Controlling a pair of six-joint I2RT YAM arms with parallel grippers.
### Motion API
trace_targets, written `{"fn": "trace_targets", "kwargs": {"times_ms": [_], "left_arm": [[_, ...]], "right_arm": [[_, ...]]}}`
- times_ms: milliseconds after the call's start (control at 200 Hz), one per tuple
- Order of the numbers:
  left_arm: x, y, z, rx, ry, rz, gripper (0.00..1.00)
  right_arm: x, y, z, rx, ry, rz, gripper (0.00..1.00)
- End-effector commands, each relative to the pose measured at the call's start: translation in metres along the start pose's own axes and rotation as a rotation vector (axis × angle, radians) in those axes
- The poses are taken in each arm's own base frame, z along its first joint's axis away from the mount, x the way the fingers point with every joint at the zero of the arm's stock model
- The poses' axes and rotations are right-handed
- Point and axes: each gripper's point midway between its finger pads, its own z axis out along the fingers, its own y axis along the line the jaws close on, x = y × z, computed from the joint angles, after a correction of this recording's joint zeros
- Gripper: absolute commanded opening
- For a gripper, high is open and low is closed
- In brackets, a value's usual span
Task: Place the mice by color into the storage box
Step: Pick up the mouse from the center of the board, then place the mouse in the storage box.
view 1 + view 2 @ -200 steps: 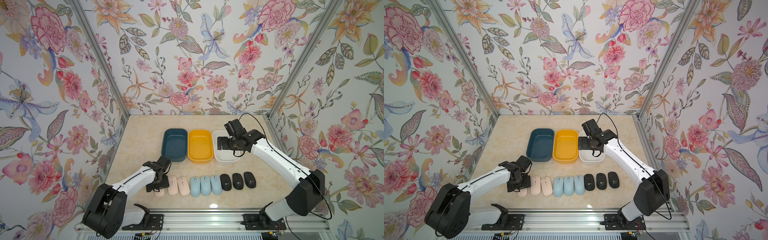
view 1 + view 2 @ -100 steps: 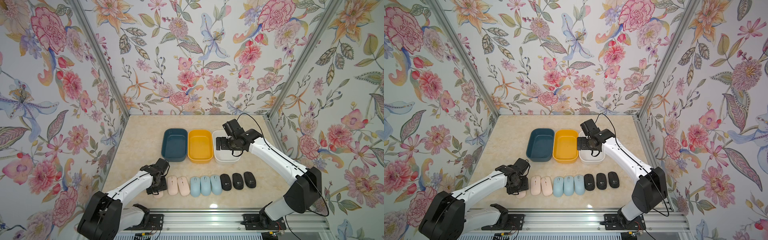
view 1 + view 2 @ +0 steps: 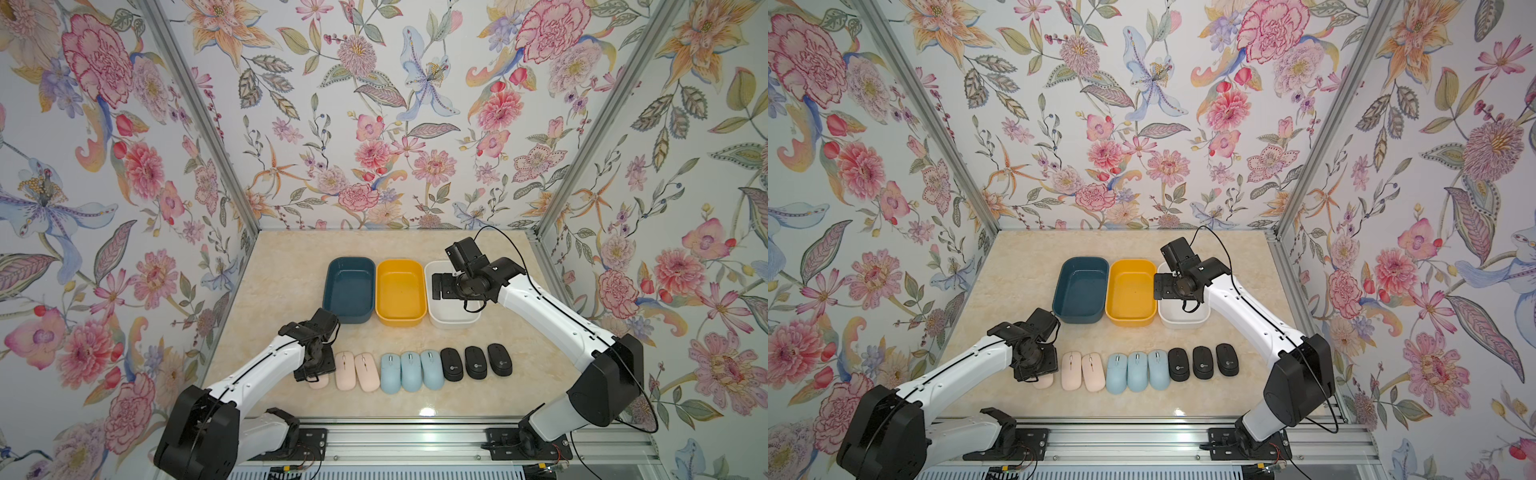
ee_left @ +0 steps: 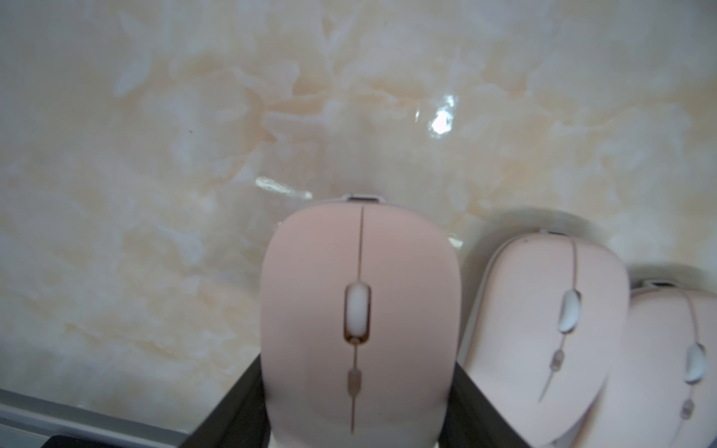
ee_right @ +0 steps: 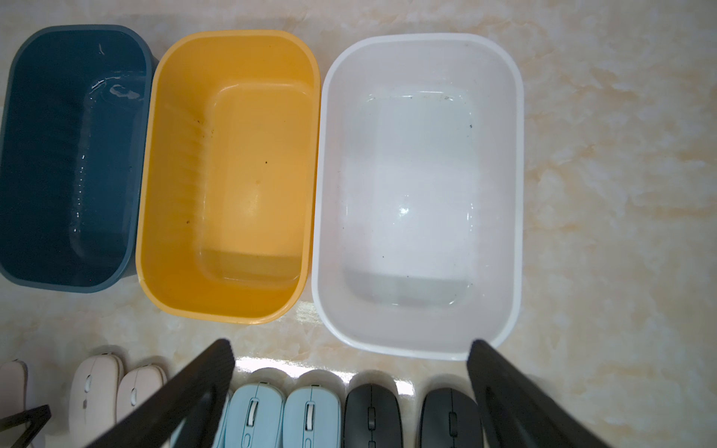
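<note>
**Q:** Nine mice lie in one row along the near side of the marble table (image 3: 291, 270). In what order?

**A:** From the robot's left there are three pink mice (image 3: 344, 371), three blue mice (image 3: 410, 371) and three black mice (image 3: 476, 362). They lie side by side, long axes parallel. All of them are outside the boxes.

**Q:** Where is the left gripper (image 3: 316, 371)?

**A:** It is over the end pink mouse (image 4: 361, 271), the one farthest to the robot's left. In the left wrist view its dark fingers (image 4: 240, 403) lie against the two long sides of this mouse, so the jaws are clamped on it. Whether the mouse is clear of the table cannot be told. The neighbouring pink mouse lies just beside it.

**Q:** And the right gripper (image 5: 350, 345)?

**A:** It hangs above the white box (image 3: 453, 318) with its jaws spread wide and nothing between them.

**Q:** How are the boxes arranged?

**A:** They stand close together in a row behind the mice. From the robot's left these are the dark blue box (image 3: 348, 286), the yellow box (image 3: 400, 289) and the white box.
</note>
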Motion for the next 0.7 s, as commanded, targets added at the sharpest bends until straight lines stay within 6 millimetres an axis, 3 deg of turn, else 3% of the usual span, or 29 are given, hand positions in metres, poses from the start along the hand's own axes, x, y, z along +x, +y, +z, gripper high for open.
{"fn": "trace_targets", "kwargs": {"times_ms": [0, 185, 310, 500, 695], "left_arm": [[-0.019, -0.006, -0.027, 0.017, -0.044, -0.006, 0.55], [-0.068, -0.041, -0.078, 0.093, -0.132, 0.036, 0.55], [-0.104, -0.068, -0.1, 0.112, -0.171, 0.097, 0.55], [-0.154, -0.102, -0.1, 0.108, -0.186, 0.147, 0.56], [-0.2, -0.133, -0.083, 0.112, -0.185, 0.172, 0.57]], "right_arm": [[-0.011, 0.007, -0.013, -0.017, -0.031, -0.006, 0.98], [-0.023, 0.008, -0.023, -0.019, -0.063, -0.009, 0.98], [-0.033, 0.006, -0.033, -0.016, -0.093, -0.005, 0.98], [-0.046, 0.002, -0.043, -0.022, -0.126, 0.018, 0.98], [-0.053, -0.009, -0.053, -0.007, -0.153, 0.046, 0.98]]}}
